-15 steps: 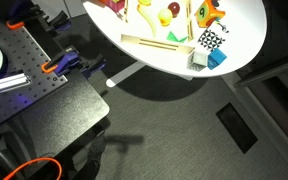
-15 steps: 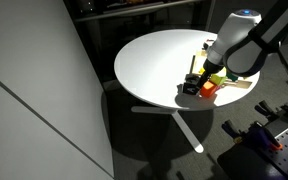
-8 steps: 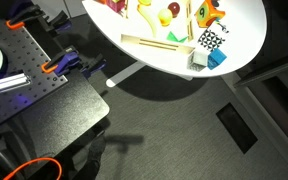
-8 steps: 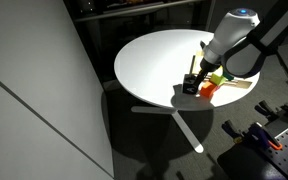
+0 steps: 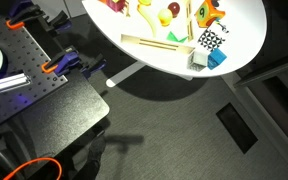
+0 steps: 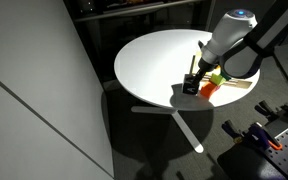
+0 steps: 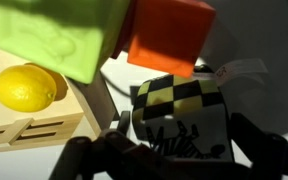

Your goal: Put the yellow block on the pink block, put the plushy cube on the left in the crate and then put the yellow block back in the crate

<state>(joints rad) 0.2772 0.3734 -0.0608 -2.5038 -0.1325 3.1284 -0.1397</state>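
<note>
In the wrist view the plushy cube (image 7: 179,115), with dark checks and a zebra picture, rests on the white table between my gripper's (image 7: 182,142) two fingers. The fingers stand close on either side, with a thin gap on the right. The yellow block (image 7: 69,35) sits beside and above the pink block (image 7: 169,35), which looks red-orange. In an exterior view my gripper (image 6: 192,78) is low over the dark cube (image 6: 189,88), with the yellow block (image 6: 216,77) on the pink block (image 6: 208,90) next to the crate (image 6: 236,86). The arm is out of sight in the exterior view from above, which shows the crate (image 5: 154,42).
A lemon (image 7: 24,88) lies in the crate (image 7: 34,128) at the left of the wrist view. A checked cube (image 5: 211,40), a blue block (image 5: 217,58) and a whitish cube (image 5: 198,60) sit near the round table's edge (image 5: 134,60). A perforated bench (image 5: 34,70) stands beside the table.
The arm's upper part has shifted slightly. The gripper stays low at the plushy cube, and the blocks have not moved.
</note>
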